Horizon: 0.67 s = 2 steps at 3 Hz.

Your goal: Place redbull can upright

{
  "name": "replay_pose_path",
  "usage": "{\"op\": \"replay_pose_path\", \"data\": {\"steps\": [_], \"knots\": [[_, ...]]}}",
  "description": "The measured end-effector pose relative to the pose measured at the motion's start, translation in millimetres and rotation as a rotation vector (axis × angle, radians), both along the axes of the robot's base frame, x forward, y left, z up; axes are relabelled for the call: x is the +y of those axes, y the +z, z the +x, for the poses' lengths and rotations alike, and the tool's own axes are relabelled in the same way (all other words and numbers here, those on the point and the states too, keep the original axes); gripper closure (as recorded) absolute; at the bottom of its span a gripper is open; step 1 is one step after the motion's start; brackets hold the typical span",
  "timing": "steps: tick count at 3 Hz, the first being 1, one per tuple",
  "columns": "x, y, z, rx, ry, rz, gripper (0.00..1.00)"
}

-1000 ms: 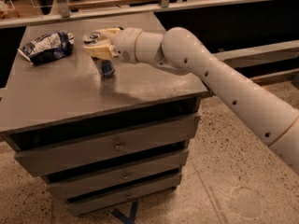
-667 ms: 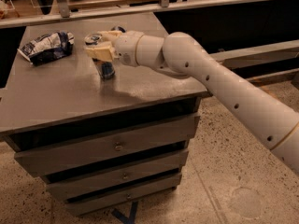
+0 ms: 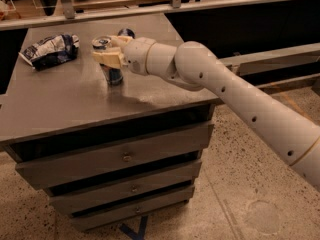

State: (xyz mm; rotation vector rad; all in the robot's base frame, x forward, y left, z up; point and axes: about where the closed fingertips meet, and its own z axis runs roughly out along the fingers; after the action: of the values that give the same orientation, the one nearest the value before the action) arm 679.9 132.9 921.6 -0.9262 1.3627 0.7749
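No text is legible on the redbull can [image 3: 114, 76] the gripper [image 3: 106, 58] is letting go of.

Cream end effector [image 3: 107, 59] around blue-silver redbull can [image 3: 114, 77]

We see a grey cabinet [image 3: 120, 156] with three knobbed drawers [image 3: 125, 158] on a speckled stone floor [image 3: 240, 184]. Its flat surface [image 3: 65, 104] catches warm, dim light. On the far side a metal rail [image 3: 215, 3] runs left to right above dark panels [image 3: 250, 29]. Blue tape [image 3: 134, 230] marks the near floor. The claw [image 3: 107, 59] hangs over the far middle of the surface.
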Motion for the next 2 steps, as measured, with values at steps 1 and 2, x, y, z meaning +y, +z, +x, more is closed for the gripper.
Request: {"op": "replay_pose_path", "data": {"steps": [1,2], "knots": [[0.0,0.5,0.0,0.0,0.0,0.0,0.37],[0.1,-1.2,-0.4,0.015,0.005,0.001,0.14]]}}
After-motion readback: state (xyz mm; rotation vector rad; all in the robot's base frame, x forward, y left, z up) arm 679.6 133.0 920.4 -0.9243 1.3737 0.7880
